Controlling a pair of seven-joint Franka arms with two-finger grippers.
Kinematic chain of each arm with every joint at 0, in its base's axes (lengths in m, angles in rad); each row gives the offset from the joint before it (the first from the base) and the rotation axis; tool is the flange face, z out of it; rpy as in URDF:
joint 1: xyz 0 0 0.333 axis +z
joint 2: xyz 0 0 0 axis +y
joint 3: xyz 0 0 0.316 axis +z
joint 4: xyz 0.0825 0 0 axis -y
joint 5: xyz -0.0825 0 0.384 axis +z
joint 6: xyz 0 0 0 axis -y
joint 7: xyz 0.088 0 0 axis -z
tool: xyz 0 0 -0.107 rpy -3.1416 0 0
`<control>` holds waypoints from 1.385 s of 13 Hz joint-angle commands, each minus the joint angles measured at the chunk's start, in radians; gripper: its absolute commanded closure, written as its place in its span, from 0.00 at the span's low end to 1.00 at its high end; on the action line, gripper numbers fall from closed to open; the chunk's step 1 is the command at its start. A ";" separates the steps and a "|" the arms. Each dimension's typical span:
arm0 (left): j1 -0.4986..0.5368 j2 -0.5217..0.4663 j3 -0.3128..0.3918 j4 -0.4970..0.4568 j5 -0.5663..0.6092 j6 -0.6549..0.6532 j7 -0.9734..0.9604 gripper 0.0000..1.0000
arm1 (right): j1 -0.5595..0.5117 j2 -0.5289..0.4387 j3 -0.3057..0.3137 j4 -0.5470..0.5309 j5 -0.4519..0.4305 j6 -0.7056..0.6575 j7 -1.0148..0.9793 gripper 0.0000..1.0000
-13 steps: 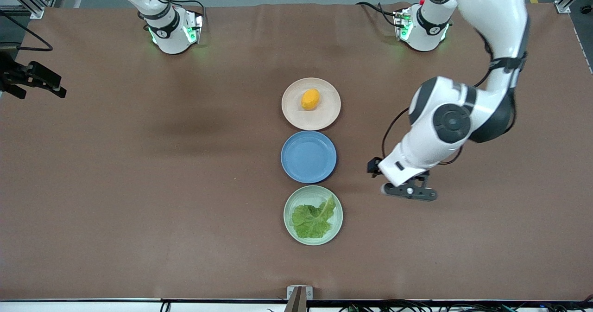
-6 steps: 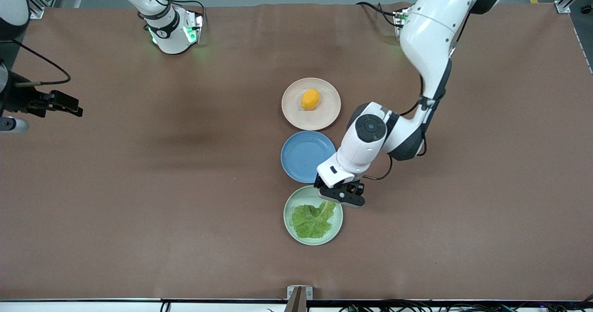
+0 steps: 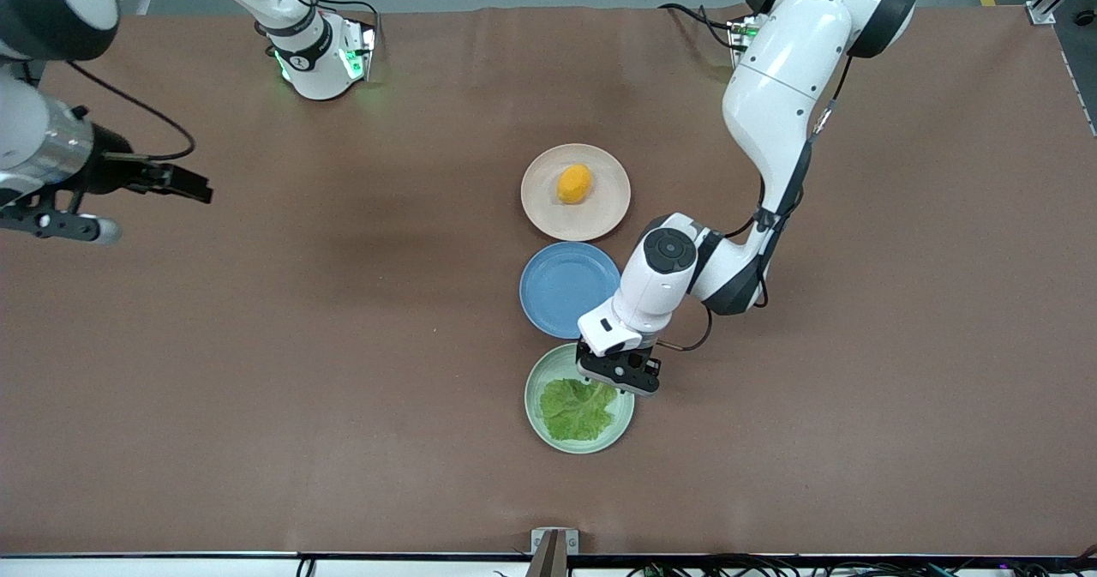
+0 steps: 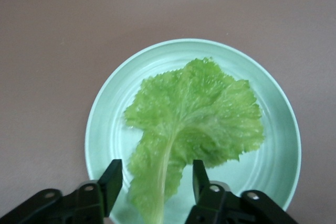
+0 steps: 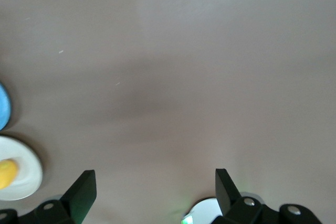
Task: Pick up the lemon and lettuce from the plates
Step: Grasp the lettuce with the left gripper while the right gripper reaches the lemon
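Left claw is low over the mint green plate, at the edge of it that faces the blue plate. Its two fingers stand apart, one on each side of the pale stem of the lettuce, and I cannot see that they press it yet. The leaf lies flat in the mint green plate, its crinkled part filling the middle of it.

The lemon rests on the beige-pink plate, which is beside the blue plate, farther from the front camera than the mint green plate and well apart from it.

Right claw hangs over bare desk, well apart from the mint green plate toward the right arm's end, with its fingers spread wide and nothing between them. This arm is moving farther in over the desk.

I think the risk is in the closing on the stem. The leaf is thin and limp, so the fingers may meet above it and catch nothing, or take only a torn edge. If the claw goes too low, the fingertips may push on the plate rim and tip or slide the plate. When lifted by the stem alone, the leaf may also slip out.
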 commanded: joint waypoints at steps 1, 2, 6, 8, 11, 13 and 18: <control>-0.011 0.047 0.011 0.042 0.022 0.052 -0.003 0.42 | 0.139 -0.070 -0.005 -0.084 0.033 0.013 0.217 0.00; -0.016 0.053 0.025 0.045 0.025 0.052 -0.003 0.43 | 0.199 -0.065 -0.005 -0.085 0.037 0.022 0.320 0.00; -0.044 0.064 0.062 0.043 0.025 0.052 0.003 0.55 | 0.394 -0.065 -0.006 -0.182 0.082 0.192 0.630 0.00; -0.047 0.067 0.063 0.042 0.027 0.052 0.004 0.58 | 0.497 -0.061 -0.005 -0.251 0.082 0.362 0.796 0.00; -0.047 0.068 0.063 0.043 0.033 0.052 0.006 0.72 | 0.634 0.042 -0.006 -0.290 0.080 0.563 0.994 0.00; -0.047 0.071 0.063 0.043 0.033 0.052 0.029 0.88 | 0.719 0.138 -0.008 -0.285 0.066 0.666 1.104 0.00; -0.041 0.027 0.066 0.043 0.033 0.049 0.069 0.99 | 0.824 0.387 -0.009 -0.166 0.063 0.761 1.218 0.00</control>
